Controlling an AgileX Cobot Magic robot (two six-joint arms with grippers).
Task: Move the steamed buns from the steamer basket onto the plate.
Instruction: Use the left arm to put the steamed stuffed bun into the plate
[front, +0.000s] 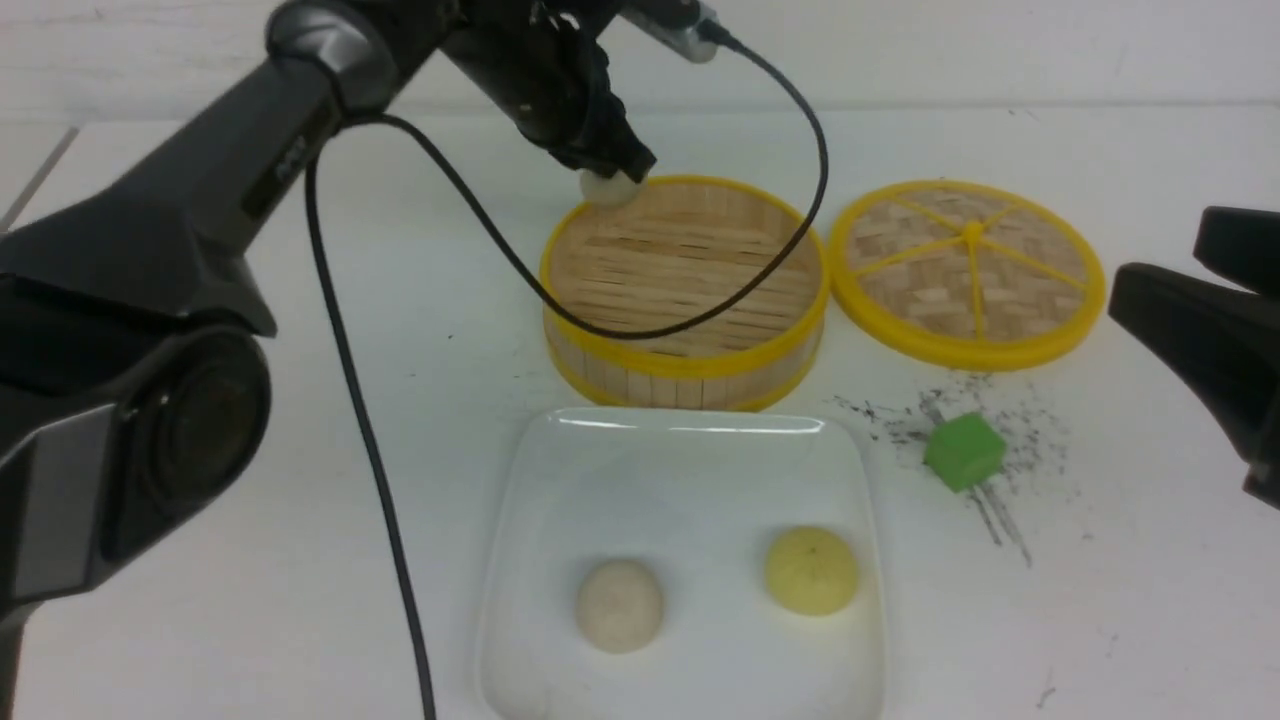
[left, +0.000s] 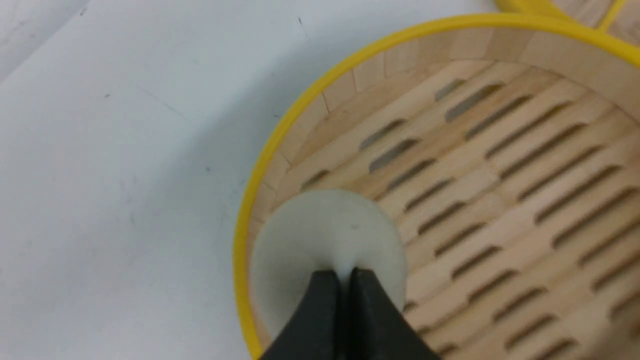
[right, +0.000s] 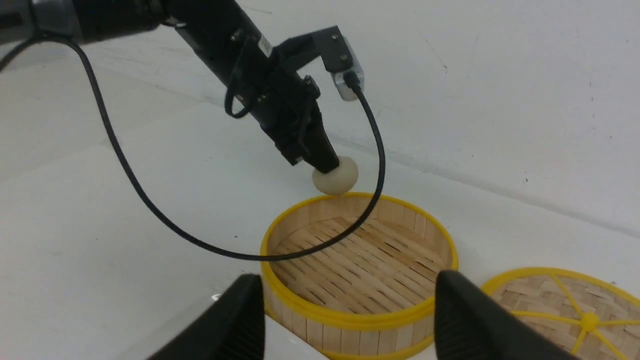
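An off-white steamed bun (front: 608, 189) hangs just above the far left rim of the steamer basket (front: 685, 355), pinched at its top by my left gripper (front: 612, 172), which is shut on it. In the left wrist view the black fingertips (left: 320, 290) dent the bun (left: 325, 235) over the basket's rim (left: 260, 165). The basket floor is bare. On the white plate (front: 690, 460) lie another off-white bun (front: 619, 604) and a pale yellow bun (front: 811, 570). My right gripper (front: 1156, 255) stands open at the right, holding nothing, facing the basket (right: 350, 325).
The basket's flat woven lid (front: 968, 270) lies to the right of the basket. A green cube (front: 964, 451) sits on dark scuff marks right of the plate. The left arm's black cable (front: 640, 330) droops across the basket.
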